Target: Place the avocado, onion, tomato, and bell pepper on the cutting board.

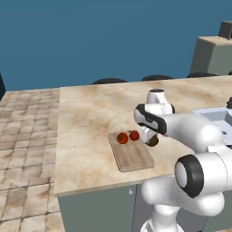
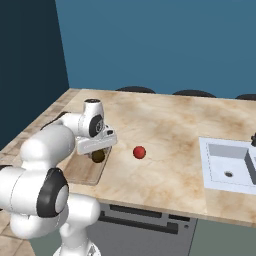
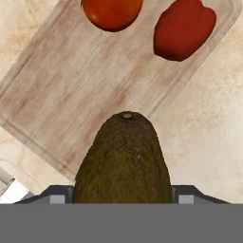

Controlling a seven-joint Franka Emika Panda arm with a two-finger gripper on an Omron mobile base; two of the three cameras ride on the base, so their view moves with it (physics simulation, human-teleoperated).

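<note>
My gripper (image 3: 122, 195) is shut on the avocado (image 3: 124, 159), a dark olive-brown oval that hangs over the near edge of the cutting board (image 3: 80, 90). On the board's far end lie the orange-red tomato (image 3: 112, 12) and the deep-red bell pepper (image 3: 184, 28). From the left base, the avocado (image 1: 153, 142) sits under the gripper (image 1: 151, 138) just right of the board (image 1: 131, 156), right of the tomato (image 1: 122, 138) and pepper (image 1: 134, 135). The crimson onion (image 2: 139, 152) rests on the counter, right of the avocado (image 2: 98, 156) and gripper (image 2: 98, 150).
A white sink basin (image 2: 230, 162) is sunk into the marble counter (image 2: 170, 125) at the right. Dark stool tops (image 1: 108, 81) line the counter's far edge. My own arm covers part of the board (image 2: 86, 174) in the right base view.
</note>
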